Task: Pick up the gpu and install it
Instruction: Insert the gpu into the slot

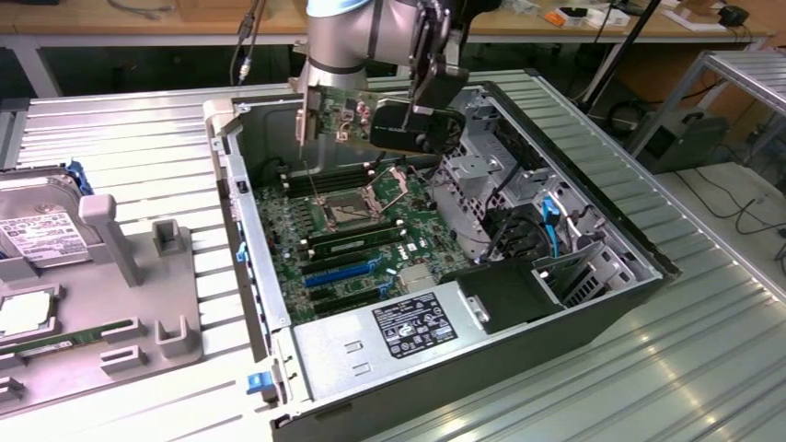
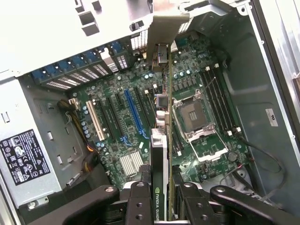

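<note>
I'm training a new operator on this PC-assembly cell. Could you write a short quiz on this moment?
1. True or false: the gpu is already seated in the motherboard.
2. What is the gripper shut on? A a screwdriver; B the gpu; C a memory stick.
3. Fill in: the hard drive lies on the exterior view's ___ of the case.
Key: 1 false, it hangs above the open case; 2 B; 3 left.
</note>
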Robot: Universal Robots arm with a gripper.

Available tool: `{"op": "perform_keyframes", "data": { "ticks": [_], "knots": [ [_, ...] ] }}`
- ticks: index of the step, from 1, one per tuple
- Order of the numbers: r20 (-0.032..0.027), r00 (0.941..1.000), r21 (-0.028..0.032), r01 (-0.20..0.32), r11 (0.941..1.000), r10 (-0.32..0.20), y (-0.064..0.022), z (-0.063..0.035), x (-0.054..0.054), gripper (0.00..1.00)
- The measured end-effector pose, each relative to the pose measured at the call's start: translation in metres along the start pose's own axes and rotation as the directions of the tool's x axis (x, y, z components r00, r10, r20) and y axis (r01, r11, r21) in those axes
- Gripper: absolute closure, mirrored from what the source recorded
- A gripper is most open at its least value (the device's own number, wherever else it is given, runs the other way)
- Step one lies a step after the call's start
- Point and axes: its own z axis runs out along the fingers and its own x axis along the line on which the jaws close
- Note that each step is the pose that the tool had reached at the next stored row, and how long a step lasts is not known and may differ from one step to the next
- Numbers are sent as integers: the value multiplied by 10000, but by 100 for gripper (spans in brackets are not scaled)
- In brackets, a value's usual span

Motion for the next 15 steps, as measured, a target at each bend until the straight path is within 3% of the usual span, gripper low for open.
{"op": "perform_keyframes", "data": {
  "ticks": [8,15],
  "knots": [
    [-32,9968,-20,804,9968,-804,0,0,0,73],
    [-54,9904,-36,1383,9904,-1383,0,0,0,73]
  ]
}}
